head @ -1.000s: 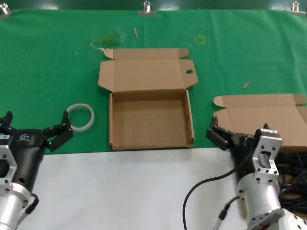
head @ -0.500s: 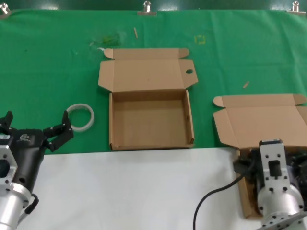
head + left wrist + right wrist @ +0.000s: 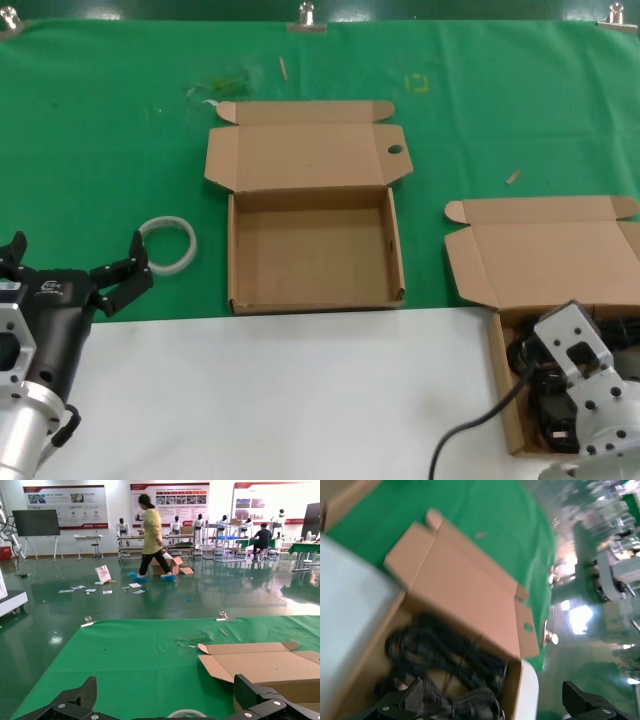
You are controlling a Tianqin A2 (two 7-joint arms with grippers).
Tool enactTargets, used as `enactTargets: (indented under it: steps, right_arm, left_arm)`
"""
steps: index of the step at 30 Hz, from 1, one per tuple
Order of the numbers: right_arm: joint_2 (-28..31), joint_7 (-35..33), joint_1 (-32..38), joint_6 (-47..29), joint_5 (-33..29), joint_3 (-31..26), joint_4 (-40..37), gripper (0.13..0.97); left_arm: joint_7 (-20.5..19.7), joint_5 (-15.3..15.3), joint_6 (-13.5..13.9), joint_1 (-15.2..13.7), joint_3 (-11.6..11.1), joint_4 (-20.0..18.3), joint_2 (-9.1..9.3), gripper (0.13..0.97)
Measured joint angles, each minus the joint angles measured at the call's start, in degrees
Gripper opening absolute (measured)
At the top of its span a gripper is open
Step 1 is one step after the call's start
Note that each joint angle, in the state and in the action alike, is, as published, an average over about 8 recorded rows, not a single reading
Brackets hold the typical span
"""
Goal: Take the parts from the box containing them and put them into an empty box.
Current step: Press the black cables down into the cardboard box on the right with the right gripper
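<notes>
The empty box point(image 3: 314, 300) lies open at the table's middle, with a small round hole point(image 3: 394, 150) in its right lid flap. The box containing the parts point(image 3: 497, 385) lies open at the front right, and black coiled cables point(image 3: 545, 400) fill it. In the right wrist view the cables point(image 3: 440, 650) lie just under my right gripper point(image 3: 495, 700), which is open and holds nothing. Its wrist point(image 3: 582, 375) hangs over that box. My left gripper point(image 3: 78, 255) is open and empty at the front left, also seen in its own view point(image 3: 167, 695).
A white ring point(image 3: 166, 243) lies on the green cloth point(image 3: 100, 150) just beyond my left gripper. A white strip point(image 3: 260, 390) covers the table's front. The right box's raised lid point(image 3: 545, 250) stands behind the cables. Small scraps lie at the back.
My right arm has swung right and toward the front from the right box's front left corner to over the cables inside it. The left arm has not moved.
</notes>
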Motion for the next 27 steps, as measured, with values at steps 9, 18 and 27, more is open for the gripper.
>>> enactTargets:
  steps: [9, 18, 27]
  right_arm:
    - [0.0, -13.1, -1.3, 4.0, 1.5, 2.8, 0.4, 0.966]
    - [0.0, -19.7, -1.3, 3.4, 3.1, 6.2, -2.2, 0.966]
    - [0.0, -22.3, 0.1, -0.4, 4.2, 7.9, -7.6, 0.966]
  left_arm:
    - [0.0, 0.0, 0.0, 0.0, 0.0, 0.0, 0.00, 0.965]
    - [0.0, 0.0, 0.0, 0.0, 0.0, 0.0, 0.00, 0.965]
    - [0.0, 0.0, 0.0, 0.0, 0.0, 0.0, 0.00, 0.965]
